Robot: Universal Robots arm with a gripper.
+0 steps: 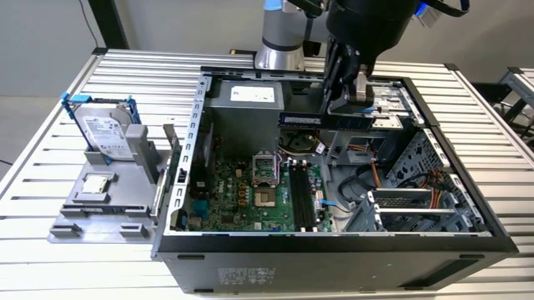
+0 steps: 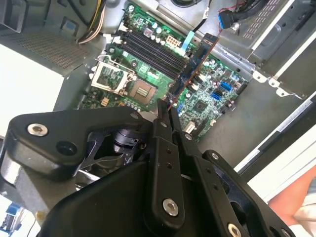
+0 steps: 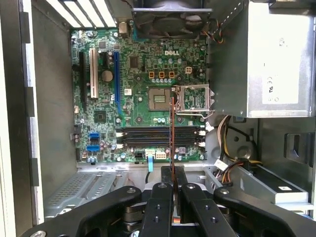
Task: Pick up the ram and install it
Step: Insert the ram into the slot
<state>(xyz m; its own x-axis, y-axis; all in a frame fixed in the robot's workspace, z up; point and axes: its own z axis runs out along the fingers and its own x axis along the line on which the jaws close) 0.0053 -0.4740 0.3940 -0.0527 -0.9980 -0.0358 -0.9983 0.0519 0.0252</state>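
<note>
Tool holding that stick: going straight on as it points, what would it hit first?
Probably the motherboard, near its black memory slots; the held ram would touch first. Depth is unclear.

The ram (image 1: 324,120) is dark blue with black chips. The tool (image 3: 173,173) is black, the motherboard (image 1: 242,194) green. The table (image 1: 67,250) is silver with ridged stripes; the drive (image 1: 107,134) silver, blue-tabbed.

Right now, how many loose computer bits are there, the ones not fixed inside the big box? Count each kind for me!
ram: 1, held in the gripper
hard drive: 1, on the grey stand
processor: 1, on the same stand
Total: 3
</note>
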